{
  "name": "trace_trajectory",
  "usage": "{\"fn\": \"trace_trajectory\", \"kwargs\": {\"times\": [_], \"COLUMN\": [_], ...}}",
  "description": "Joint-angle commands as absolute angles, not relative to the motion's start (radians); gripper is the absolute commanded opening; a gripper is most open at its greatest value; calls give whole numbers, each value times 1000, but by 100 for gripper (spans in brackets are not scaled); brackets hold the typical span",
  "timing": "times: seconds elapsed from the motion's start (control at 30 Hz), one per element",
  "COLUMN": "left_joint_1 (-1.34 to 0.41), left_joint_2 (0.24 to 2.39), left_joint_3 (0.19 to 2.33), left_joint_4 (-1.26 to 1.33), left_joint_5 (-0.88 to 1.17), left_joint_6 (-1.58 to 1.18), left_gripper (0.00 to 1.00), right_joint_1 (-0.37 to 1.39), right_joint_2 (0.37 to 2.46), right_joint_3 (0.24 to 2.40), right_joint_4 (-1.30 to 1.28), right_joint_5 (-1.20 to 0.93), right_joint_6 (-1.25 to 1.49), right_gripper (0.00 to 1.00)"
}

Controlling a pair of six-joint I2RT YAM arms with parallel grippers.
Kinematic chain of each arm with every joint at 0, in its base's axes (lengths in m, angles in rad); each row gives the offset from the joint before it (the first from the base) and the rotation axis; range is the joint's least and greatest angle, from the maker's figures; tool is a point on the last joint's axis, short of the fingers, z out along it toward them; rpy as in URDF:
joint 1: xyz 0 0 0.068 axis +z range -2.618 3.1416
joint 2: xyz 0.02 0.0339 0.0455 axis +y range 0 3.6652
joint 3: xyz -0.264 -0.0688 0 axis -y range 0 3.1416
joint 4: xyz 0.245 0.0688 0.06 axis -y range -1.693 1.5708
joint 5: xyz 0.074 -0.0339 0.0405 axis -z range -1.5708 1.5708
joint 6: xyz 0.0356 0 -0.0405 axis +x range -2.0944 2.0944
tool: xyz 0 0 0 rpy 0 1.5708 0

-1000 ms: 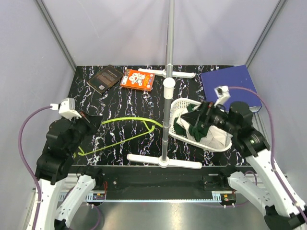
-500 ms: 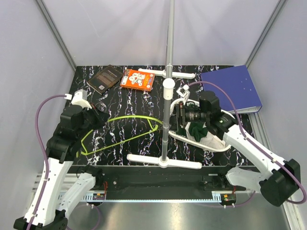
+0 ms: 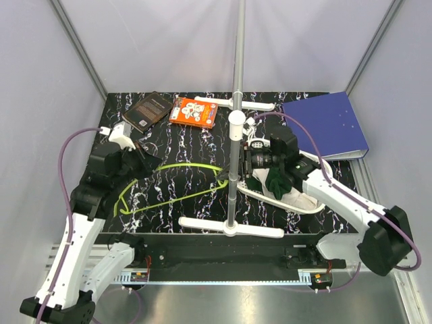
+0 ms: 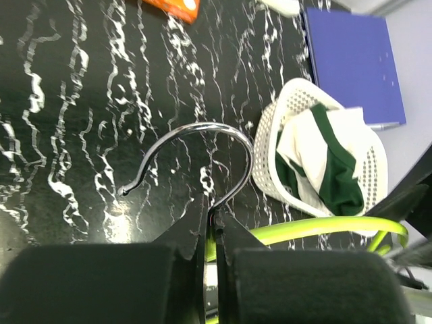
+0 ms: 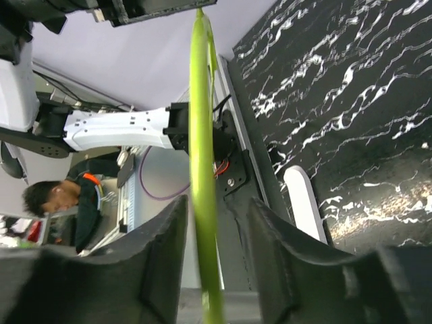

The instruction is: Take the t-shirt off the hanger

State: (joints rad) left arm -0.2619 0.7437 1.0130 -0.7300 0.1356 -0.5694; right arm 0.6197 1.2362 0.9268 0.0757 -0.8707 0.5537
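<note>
The lime-green hanger point(image 3: 182, 167) is bare and held level over the table. My left gripper point(image 3: 147, 162) is shut on its neck, just below the silver hook point(image 4: 202, 145), with the jaws pressed together point(image 4: 214, 226). My right gripper point(image 3: 237, 173) is at the hanger's right end beside the pole. In the right wrist view the green bar point(image 5: 202, 135) runs between its fingers point(image 5: 162, 250). It lies close to one finger, with a gap to the other, so that gripper point(image 5: 216, 202) is open. The cream and dark green t-shirt point(image 3: 277, 182) lies bunched in the white basket point(image 4: 270, 135).
The grey pole stand point(image 3: 236, 101) rises mid-table with white feet at the front point(image 3: 229, 227) and back. A dark book point(image 3: 148, 110) and an orange box point(image 3: 194, 111) lie at the back left. A blue binder point(image 3: 327, 125) lies at the back right.
My right arm left the basket and swung left to the hanger's right end, its jaws narrowing around the bar. My left arm carried the hanger slightly down and to the right.
</note>
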Motion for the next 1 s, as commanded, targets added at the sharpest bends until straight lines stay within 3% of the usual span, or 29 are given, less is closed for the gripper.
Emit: {"fn": "trace_trajectory", "kwargs": {"times": [0.0,0.13,0.2,0.23,0.3,0.4,0.5,0.7,0.97], "left_joint_1": [-259,-258,-258,-259,-258,-259,-259,-258,-259], "left_joint_2": [791,825,841,844,838,810,744,549,312], "left_joint_3": [1043,1063,1066,1069,1071,1074,1072,1000,805], "left_joint_4": [-652,-646,-643,-641,-640,-640,-641,-650,-695], "left_joint_5": [241,268,273,272,265,241,193,121,265], "left_joint_6": [-538,-546,-554,-558,-572,-584,-595,-644,-796], "left_gripper": [0,0,0,0,17,66,77,80,83], "right_joint_1": [630,655,657,657,657,655,649,569,261], "right_joint_2": [1316,1342,1335,1324,1278,1188,1108,1013,968], "right_joint_3": [951,936,914,908,882,827,790,747,810], "right_joint_4": [224,264,278,266,247,238,207,195,196], "right_joint_5": [-975,-980,-971,-935,-888,-773,-646,-537,-551], "right_joint_6": [590,600,606,604,588,572,563,649,794], "right_gripper": [38,27,3,0,0,0,0,0,0]}}
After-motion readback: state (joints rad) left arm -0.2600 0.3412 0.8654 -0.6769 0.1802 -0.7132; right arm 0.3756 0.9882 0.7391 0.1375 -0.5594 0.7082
